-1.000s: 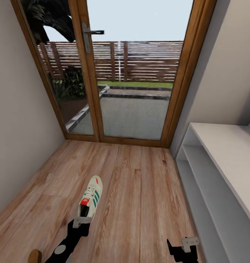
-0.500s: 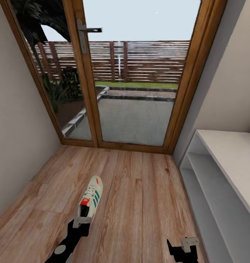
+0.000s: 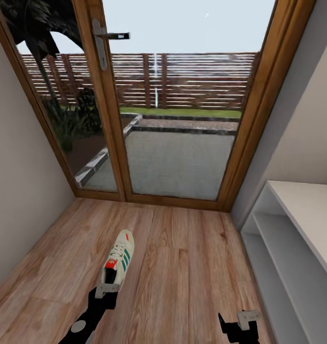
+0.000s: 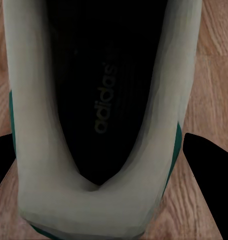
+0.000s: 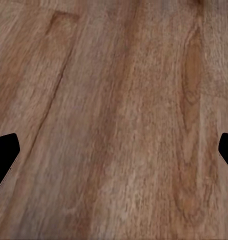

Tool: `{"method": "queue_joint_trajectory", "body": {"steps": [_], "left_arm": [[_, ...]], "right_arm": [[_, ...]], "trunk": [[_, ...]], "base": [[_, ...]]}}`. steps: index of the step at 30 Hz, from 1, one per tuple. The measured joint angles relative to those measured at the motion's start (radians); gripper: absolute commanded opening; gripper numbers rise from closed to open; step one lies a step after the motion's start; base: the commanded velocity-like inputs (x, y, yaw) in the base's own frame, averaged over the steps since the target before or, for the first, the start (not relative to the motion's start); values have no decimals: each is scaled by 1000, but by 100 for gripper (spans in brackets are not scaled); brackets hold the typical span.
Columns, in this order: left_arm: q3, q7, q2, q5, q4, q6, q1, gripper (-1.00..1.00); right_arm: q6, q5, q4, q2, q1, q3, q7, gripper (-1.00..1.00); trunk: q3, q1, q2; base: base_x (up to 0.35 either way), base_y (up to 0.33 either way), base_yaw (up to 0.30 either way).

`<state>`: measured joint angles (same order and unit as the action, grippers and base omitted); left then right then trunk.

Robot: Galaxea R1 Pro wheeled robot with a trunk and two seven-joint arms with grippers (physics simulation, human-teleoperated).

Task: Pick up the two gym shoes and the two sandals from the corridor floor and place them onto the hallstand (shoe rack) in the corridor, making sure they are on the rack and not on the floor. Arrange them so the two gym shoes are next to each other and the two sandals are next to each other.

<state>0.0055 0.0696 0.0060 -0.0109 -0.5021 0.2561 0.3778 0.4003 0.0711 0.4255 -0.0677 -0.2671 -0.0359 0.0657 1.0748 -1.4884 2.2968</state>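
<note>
A white gym shoe (image 3: 118, 260) with green stripes and red-orange patches hangs just above the corridor floor (image 3: 182, 267), toe pointing at the door. My left gripper (image 3: 106, 289) is shut on its heel. In the left wrist view the shoe's dark opening (image 4: 94, 100) lies between the two black fingers (image 4: 201, 160). My right gripper (image 3: 238, 323) is open over bare planks, and its fingertips (image 5: 5, 150) sit wide apart with nothing between them. The hallstand (image 3: 297, 229), pale grey-white, runs along the right wall. The sandals are out of view.
A wood-framed glass door (image 3: 173, 119) with a lever handle (image 3: 108, 37) closes the corridor ahead. A plain wall (image 3: 15, 191) bounds the left side. Open floor lies between the shoe and the hallstand.
The camera has moved toward the door, so the door looms larger and the hallstand has slid right. The gym shoe stays in my left gripper. A brown object at the lower left has left the picture.
</note>
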Motion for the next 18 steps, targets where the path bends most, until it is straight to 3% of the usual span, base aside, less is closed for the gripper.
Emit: {"method": "queue_joint_trajectory", "body": {"steps": [8,18], "left_arm": [[0,0,0,0,2,0,0,-100],[0,1,0,1,4,0,0,-100]], "right_arm": [[0,1,-1,0,0,0,0,100],[0,1,-2,0,0,0,0,100]], "trunk": [[0,0,0],[0,0,0]], "base": [[340,-30,49],[340,-102,246]]}}
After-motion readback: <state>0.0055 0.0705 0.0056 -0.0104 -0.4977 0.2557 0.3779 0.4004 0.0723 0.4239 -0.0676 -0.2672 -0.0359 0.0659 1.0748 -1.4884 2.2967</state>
